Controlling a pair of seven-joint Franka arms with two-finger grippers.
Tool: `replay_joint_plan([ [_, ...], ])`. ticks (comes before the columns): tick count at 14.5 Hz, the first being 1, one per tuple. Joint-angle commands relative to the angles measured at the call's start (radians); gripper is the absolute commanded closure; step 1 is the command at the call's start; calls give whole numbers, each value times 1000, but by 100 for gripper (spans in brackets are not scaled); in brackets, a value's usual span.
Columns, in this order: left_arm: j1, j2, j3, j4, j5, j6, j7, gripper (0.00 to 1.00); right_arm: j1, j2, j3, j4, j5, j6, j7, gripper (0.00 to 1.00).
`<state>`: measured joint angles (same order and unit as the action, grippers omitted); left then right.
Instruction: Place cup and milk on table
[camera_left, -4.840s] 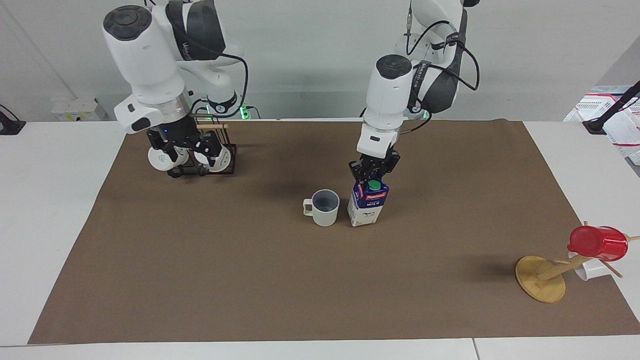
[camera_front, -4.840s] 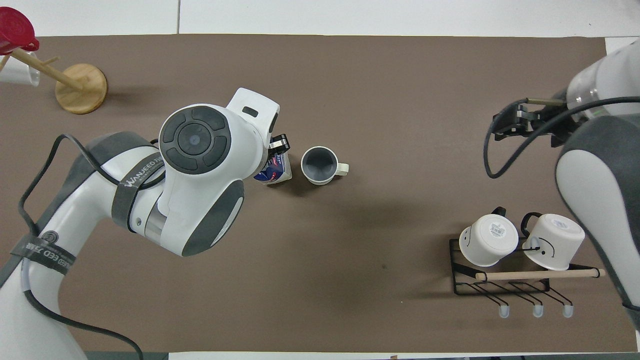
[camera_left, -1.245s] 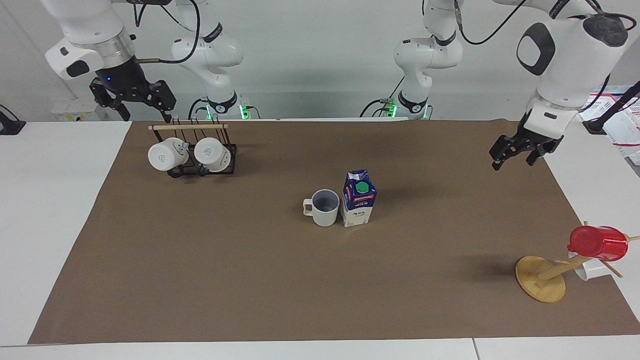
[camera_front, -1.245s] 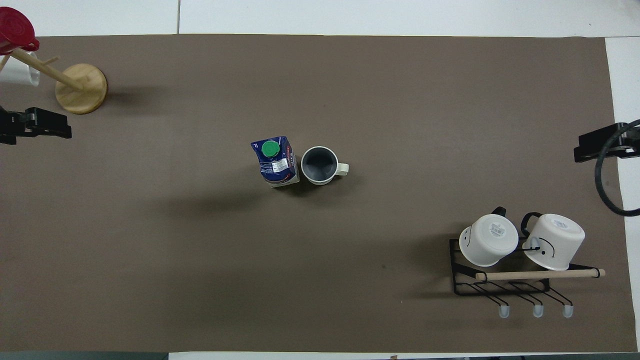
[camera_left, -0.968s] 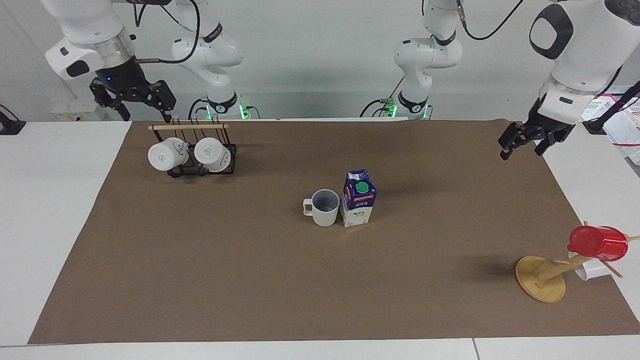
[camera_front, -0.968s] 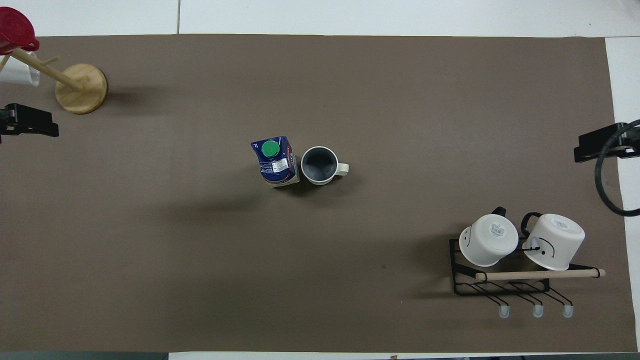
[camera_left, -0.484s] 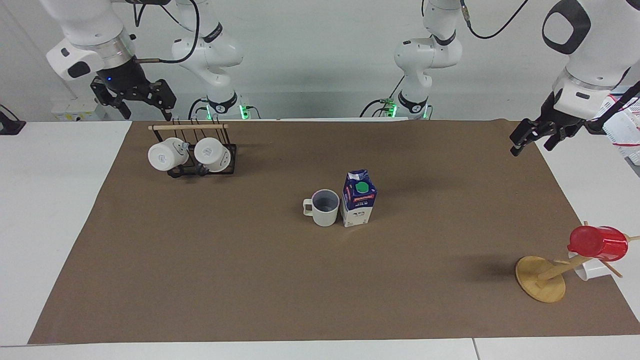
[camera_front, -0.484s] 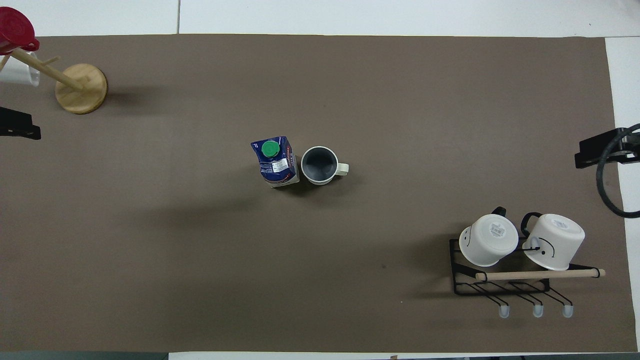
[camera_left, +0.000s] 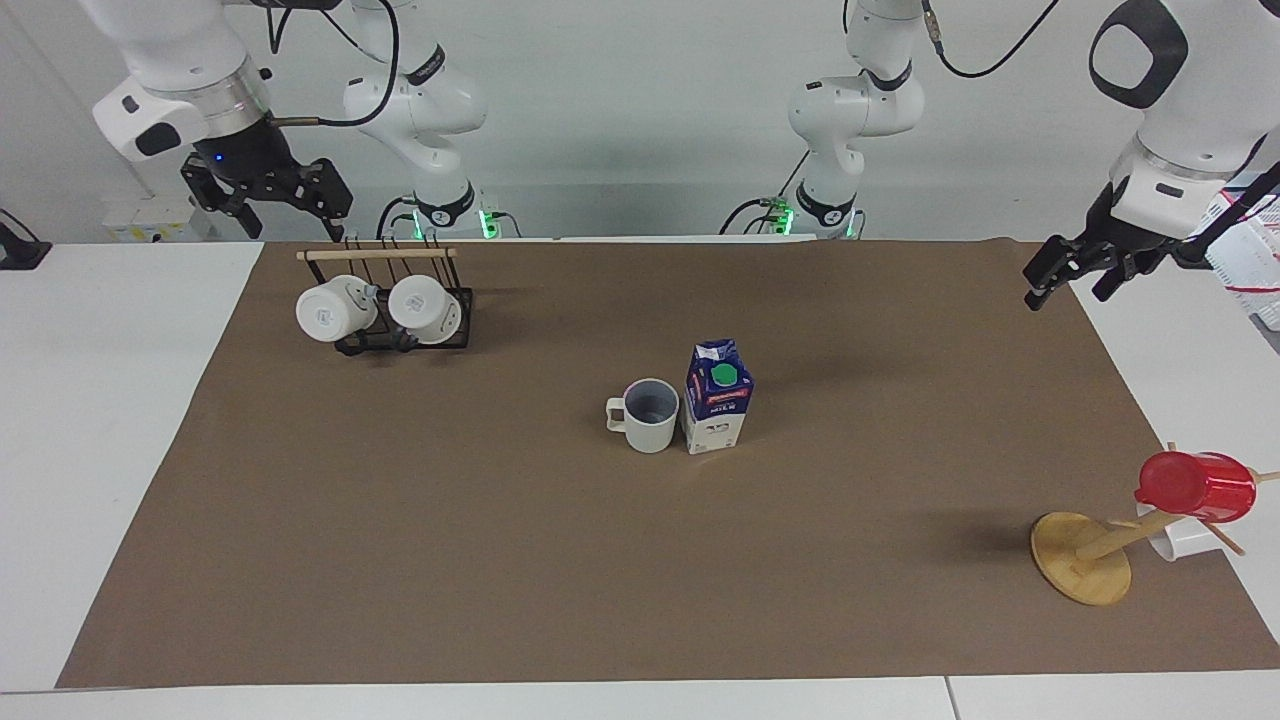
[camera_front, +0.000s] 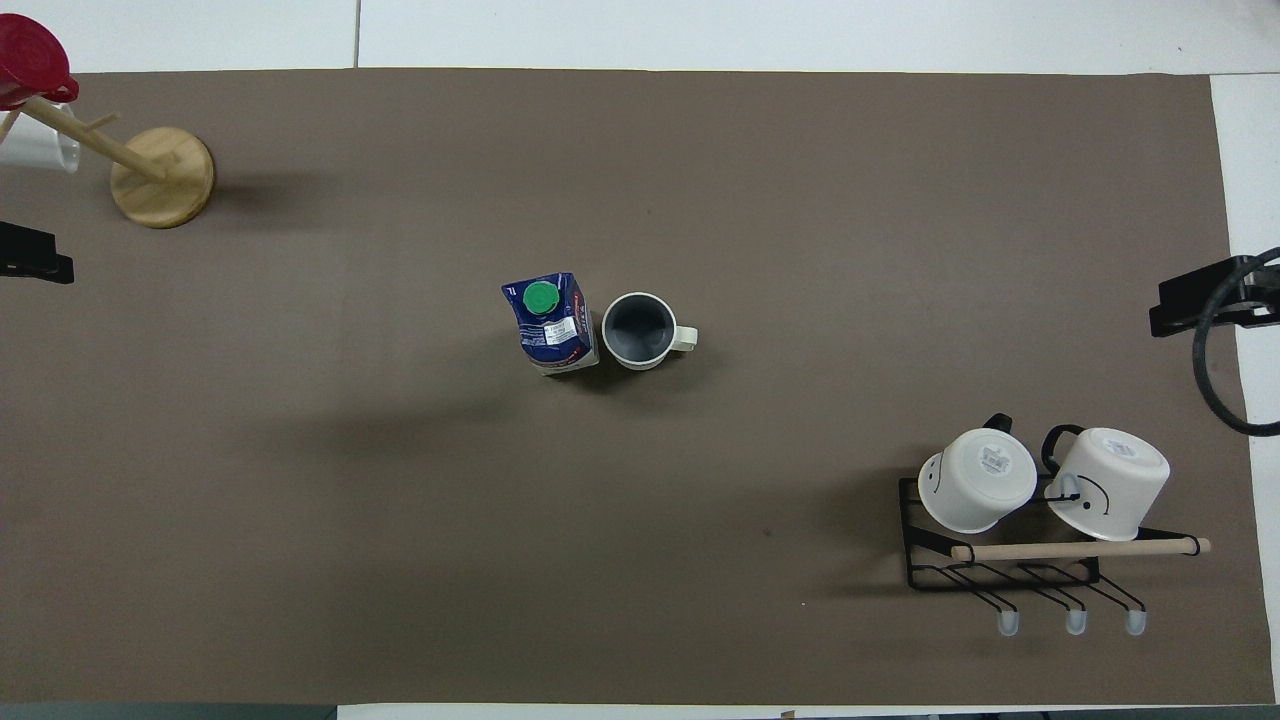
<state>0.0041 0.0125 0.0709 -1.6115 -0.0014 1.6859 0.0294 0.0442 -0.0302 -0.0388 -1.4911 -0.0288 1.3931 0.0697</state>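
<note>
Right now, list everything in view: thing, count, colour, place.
cup: 1, cream with grey-blue inside, upright mid-table beside the milk.
milk: 1, blue-white carton with green cap, upright on the paper.
table: 1, white, brown paper sheet over most of it.
white mugs: 2, on the black rack at the right arm's end.
black rack: 1, wooden rod on top.
wooden mug tree: 1, at the left arm's end.
red cup: 1, on the tree.
left tool: open, empty, raised over the paper's edge.
right tool: open, empty, above the rack.
</note>
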Motion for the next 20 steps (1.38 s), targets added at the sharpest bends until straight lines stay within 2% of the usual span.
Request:
replay_joint_plan([
  [1,23,0,-5,7,-14,-18,46,0,-12,-14,7,-12,1,0,7,0],
  [20,27,-6,-10,-7,-12,-9,47,0,-15,-13,7,-11,3,-2,7,0],
])
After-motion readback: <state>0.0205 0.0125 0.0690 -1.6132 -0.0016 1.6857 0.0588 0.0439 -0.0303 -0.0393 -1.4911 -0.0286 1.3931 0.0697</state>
